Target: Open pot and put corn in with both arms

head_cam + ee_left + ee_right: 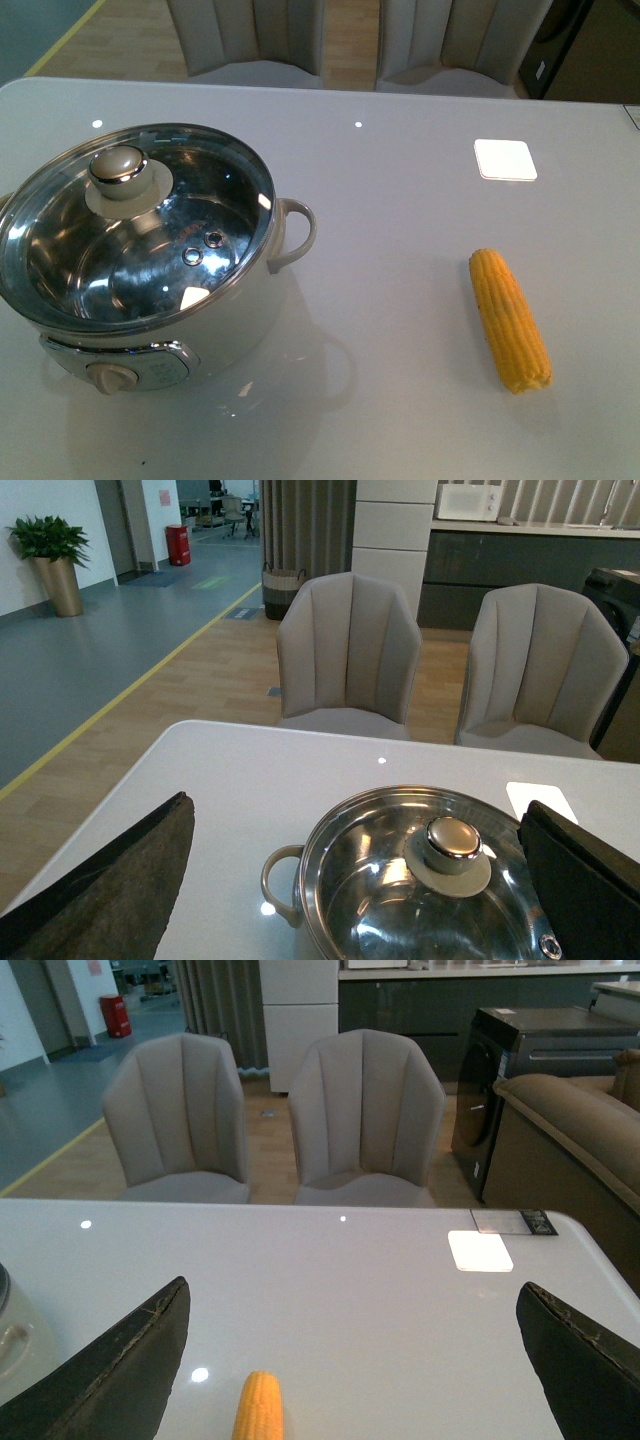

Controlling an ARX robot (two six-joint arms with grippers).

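Observation:
The cream-white pot (215, 335) stands at the left of the white table with its glass lid (140, 225) on and the cream knob (120, 168) on top. The yellow corn (510, 318) lies on the table to the right, lengthwise. Neither arm shows in the front view. In the left wrist view the pot (290, 885) sits under my open left gripper (360, 820), the lid knob (452, 843) nearer the one finger (585, 885). The right gripper (355, 1295) is open above the table, with the corn's tip (258, 1408) below it, nearer one finger (120, 1375).
A bright square reflection (504, 159) lies on the table at the back right. Two grey chairs (348, 655) stand behind the far table edge. A brown sofa (580, 1150) and a dark cabinet (520, 1070) are beyond the table's right side.

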